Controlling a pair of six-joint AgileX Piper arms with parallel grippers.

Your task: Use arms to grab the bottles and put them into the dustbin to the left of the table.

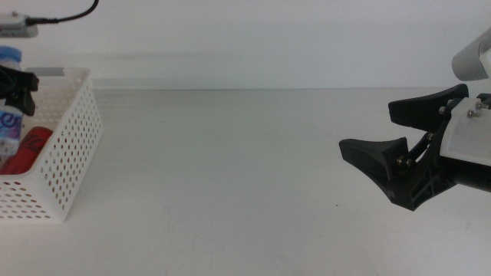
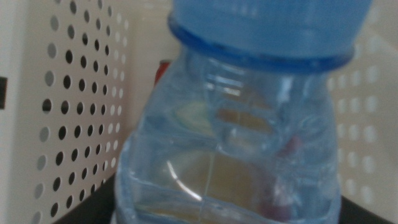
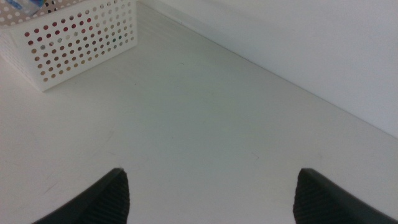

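The left gripper [image 1: 17, 86] is seen at the far left of the middle view, held over the bin [image 1: 73, 146], and its dark jaws are clamped on the water bottle [image 2: 236, 143]. In the left wrist view the bottle fills almost the whole picture — the blue cap [image 2: 267, 28] is closest to the upper edge, the clear ribbed shoulder lies beneath it, and the bin's perforated white walls are seen just behind on both sides. In the middle view the bottle is shown upright between the jaws, its cap above them and its labelled body below, inside the bin's rim.

A red can [image 1: 29, 147] is seen lying tilted in the bin, just below and beside the held bottle; whether the two touch cannot be told. A small patch of red is also made out behind the bottle's neck in the left wrist view.

The right gripper [image 1: 403, 149] is held high over the table [image 1: 230, 176] at the right side, well apart from the bin, and its jaws are spread wide with nothing between them. In the right wrist view the two jaw tips are seen far apart over bare white tabletop — the bin stands well ahead of them, across the table, with red showing through its holes.
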